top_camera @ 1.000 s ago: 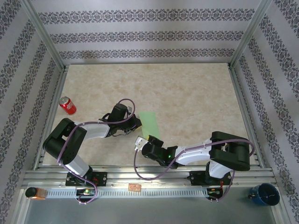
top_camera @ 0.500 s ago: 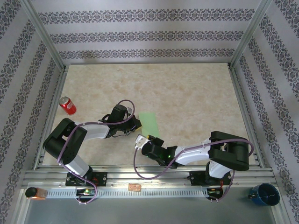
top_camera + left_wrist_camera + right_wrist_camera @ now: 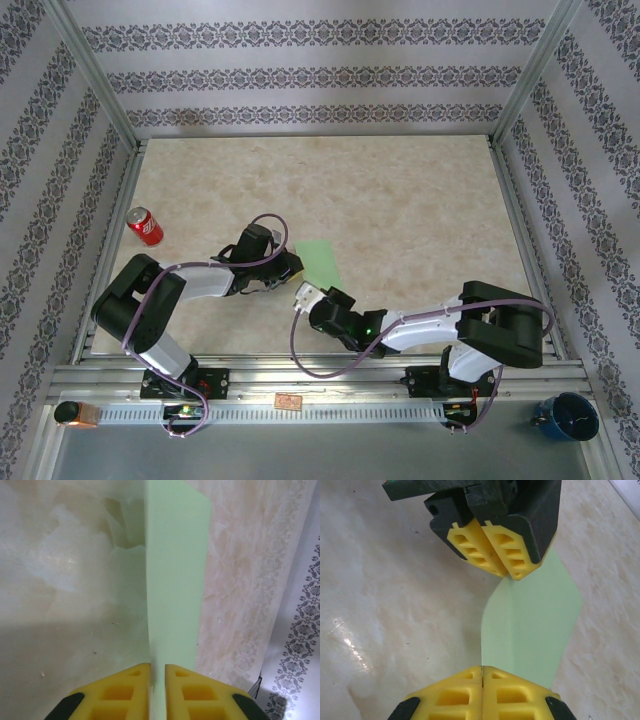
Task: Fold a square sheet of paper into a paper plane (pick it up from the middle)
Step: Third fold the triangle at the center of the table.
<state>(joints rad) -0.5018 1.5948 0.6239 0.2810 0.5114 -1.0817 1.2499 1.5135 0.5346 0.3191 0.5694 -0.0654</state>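
From above, the square sheet of paper (image 3: 324,260) sits on the table (image 3: 420,200) between the left gripper (image 3: 292,266) and right gripper (image 3: 310,288), partly hidden by them — at the left wrist its edge is nipped in a thin slit between the pads (image 3: 131,687) — at the right wrist both grippers pinch its opposite ends.

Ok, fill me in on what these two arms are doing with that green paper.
Both arms are working the green paper over the near half of the table, mid-fold. The right gripper is shut on one edge of it. The left gripper sits at the opposite end, fingers close on either side of the paper; whether it truly grips is unclear. The paper bows between them and is no plane yet.
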